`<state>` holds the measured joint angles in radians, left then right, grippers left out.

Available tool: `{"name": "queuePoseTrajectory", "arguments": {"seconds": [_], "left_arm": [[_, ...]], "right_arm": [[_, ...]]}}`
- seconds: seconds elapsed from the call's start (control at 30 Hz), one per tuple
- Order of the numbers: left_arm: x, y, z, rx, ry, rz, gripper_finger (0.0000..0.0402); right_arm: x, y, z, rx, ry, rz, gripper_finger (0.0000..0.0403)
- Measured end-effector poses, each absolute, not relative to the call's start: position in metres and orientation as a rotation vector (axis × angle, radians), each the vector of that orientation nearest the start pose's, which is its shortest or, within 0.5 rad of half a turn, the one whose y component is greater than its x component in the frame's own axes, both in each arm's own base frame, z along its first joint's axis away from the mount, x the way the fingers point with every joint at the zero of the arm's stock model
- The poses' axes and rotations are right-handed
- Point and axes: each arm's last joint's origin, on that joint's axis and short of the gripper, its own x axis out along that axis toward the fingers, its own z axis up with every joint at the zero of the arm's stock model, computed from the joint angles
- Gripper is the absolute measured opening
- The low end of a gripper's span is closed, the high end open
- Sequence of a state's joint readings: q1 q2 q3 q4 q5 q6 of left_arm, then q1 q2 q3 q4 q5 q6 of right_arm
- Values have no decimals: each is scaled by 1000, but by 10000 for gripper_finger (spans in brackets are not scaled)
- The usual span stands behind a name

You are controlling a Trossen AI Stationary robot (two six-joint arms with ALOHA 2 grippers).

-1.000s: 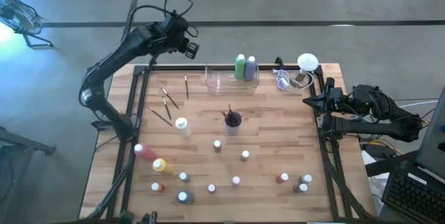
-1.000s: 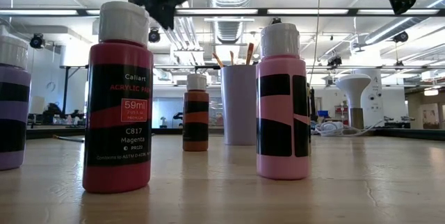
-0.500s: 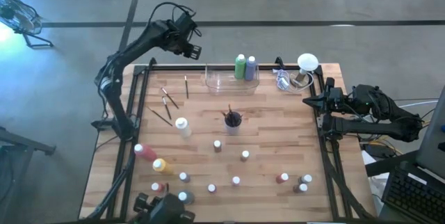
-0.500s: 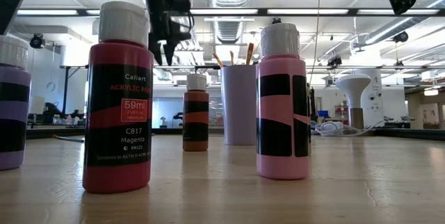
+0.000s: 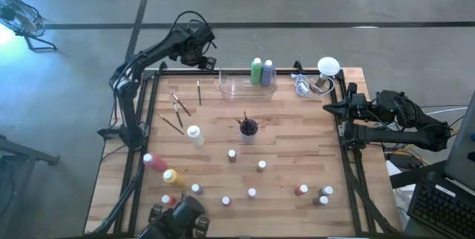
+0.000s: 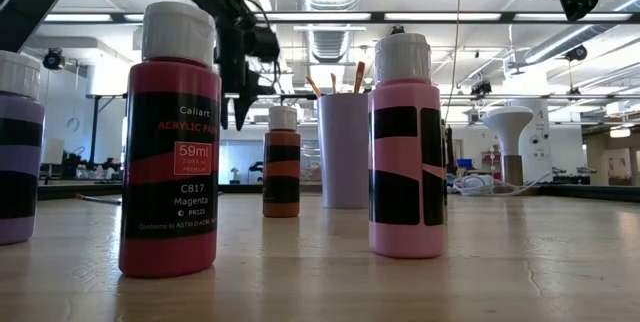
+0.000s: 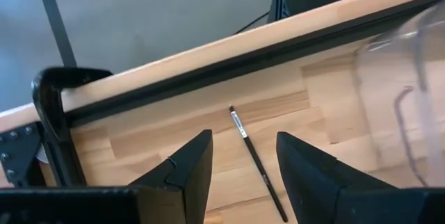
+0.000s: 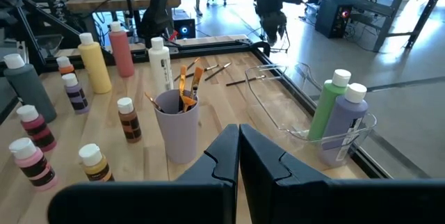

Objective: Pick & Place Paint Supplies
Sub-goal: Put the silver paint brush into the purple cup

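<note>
Paintbrush (image 7: 252, 160) flat on table (image 7: 174, 137), below spread left pincer (image 7: 243, 165), untouched

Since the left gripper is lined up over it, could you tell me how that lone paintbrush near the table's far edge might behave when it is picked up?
The paintbrush lies flat on the wood, thin and straight, so it probably stays stiff and weighs little. Its round, slender handle may roll or slip between the open fingers of the left gripper. Lying so low, it gives the fingertips little to catch.

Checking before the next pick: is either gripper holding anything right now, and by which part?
Nothing is held. The left gripper is open above a paintbrush; the right gripper is shut and empty.
</note>
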<state>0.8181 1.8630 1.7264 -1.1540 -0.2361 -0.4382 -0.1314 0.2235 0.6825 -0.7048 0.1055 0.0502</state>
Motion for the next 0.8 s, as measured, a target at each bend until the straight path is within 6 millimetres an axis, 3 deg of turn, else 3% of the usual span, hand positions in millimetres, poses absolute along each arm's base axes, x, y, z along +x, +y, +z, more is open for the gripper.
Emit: {"name": "queuePoseTrajectory", "arguments": {"seconds": [0.33,0.47,0.63,0.8], "left_arm": [[241,286,237,-862,1018,1184,164],[236,285,238,-902,935,1167,163],[228,283,232,-929,1001,1171,163],[223,280,245,-940,971,1143,163]], "right_arm": [[48,-9,301,53,241,-241,8],[48,-9,301,53,240,-242,8],[48,-9,301,53,241,-242,8],[48,-9,301,53,240,-242,8]]}}
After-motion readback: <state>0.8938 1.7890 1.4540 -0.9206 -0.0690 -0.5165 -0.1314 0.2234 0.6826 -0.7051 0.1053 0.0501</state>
